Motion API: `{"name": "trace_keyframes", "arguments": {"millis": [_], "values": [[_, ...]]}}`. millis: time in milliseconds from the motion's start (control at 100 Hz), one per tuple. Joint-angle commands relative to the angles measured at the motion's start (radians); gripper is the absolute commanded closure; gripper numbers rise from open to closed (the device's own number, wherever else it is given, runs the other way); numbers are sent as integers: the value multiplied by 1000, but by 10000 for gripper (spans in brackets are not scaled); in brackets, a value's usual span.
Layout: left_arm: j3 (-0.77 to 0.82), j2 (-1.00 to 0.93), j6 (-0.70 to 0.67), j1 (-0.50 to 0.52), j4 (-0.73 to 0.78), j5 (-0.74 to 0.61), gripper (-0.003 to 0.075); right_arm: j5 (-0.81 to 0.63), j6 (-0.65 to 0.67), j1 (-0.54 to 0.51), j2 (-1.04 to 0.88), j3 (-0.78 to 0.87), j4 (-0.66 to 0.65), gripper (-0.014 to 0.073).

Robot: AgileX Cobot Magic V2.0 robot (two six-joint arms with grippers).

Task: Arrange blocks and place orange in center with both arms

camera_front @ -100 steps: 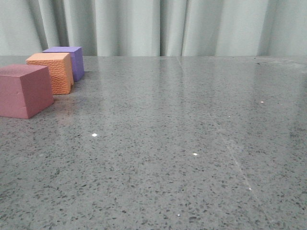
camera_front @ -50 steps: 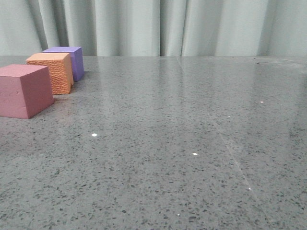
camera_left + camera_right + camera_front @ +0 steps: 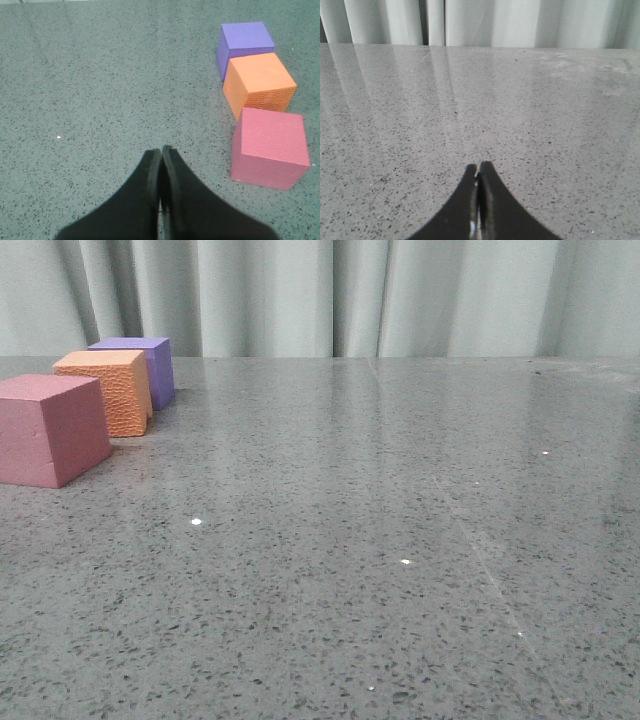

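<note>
Leftmost, the pink-red cube (image 3: 50, 430) is sitting nearest on the grey table (image 3: 380, 540), the orange cube (image 3: 108, 390) is standing between it and the purple cube (image 3: 140, 365) behind. Both the left gripper (image 3: 161, 152) and the right gripper (image 3: 478, 167) are hovering with fingers pressed together, gripping nothing.

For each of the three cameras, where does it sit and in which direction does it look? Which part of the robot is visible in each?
Front view: low, looking forward over the table to a curtain; pink-red cube, orange cube, purple cube; no robot part visible.
Left wrist view: looks down; shut left hand beside the cubes.
Right wrist view: looks forward over bare table; shut right hand.
Front and left wrist views share the cubes.
</note>
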Motion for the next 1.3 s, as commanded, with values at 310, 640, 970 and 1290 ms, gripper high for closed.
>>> {"name": "trace_keyframes", "arguments": {"millis": [310,640,970,1290], "values": [[-26,-5,-1,-4,47,-42,739,-85,-8,-6,-24,-14,0,661],[88,-140,145,87,-31,-259,739,-85,-8,-6,-24,-14,0,661],[357,-375,479,287,-285,-585,739,-85,-8,-6,-24,-14,0,661],[641,-582,486,450,-456,-755,739,-85,-8,-6,-24,-14,0,661]]}}
